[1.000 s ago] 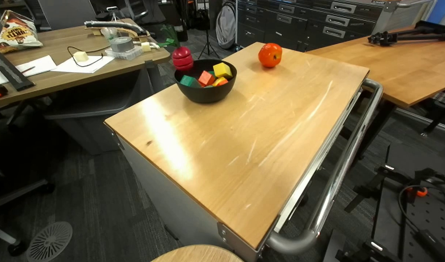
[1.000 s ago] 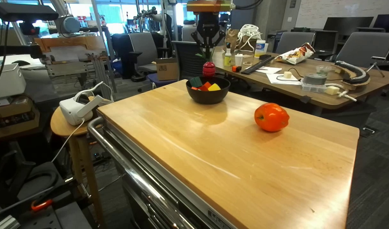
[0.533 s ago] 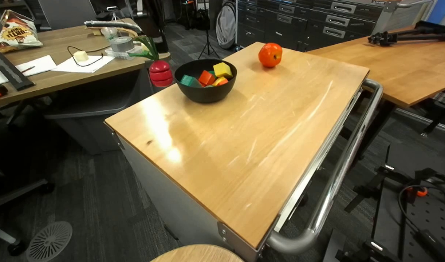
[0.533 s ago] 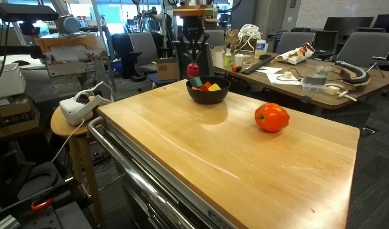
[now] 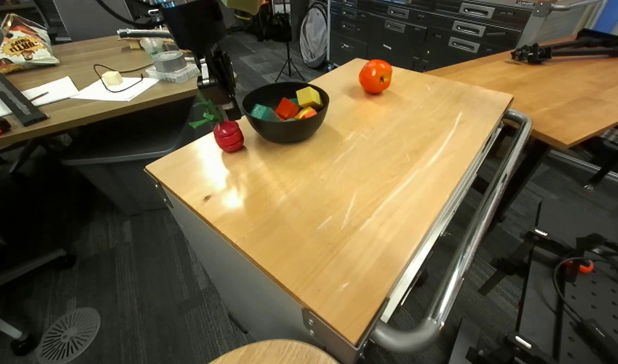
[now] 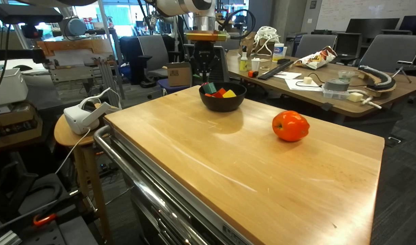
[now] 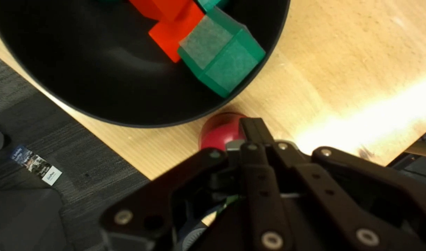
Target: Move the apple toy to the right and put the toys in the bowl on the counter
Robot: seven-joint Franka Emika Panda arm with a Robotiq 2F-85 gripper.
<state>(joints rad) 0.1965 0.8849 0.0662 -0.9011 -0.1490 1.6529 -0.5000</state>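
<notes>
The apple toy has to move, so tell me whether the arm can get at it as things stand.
Probably not yet: the gripper seems shut on the dark-red toy. Once freed, likely yes: the apple toy sits uncovered on the counter, apart from the bowl.

In an exterior view the white arm [image 6: 181, 6] extends in at the top, its wrist [image 6: 204, 23] upright over an orange collar [image 6: 204, 36]. Beneath it the black gripper [image 6: 205, 77] hangs pointing down on the far side of the scene. In the wrist view its fingers [image 7: 257, 131] are drawn together, lying side by side.
</notes>
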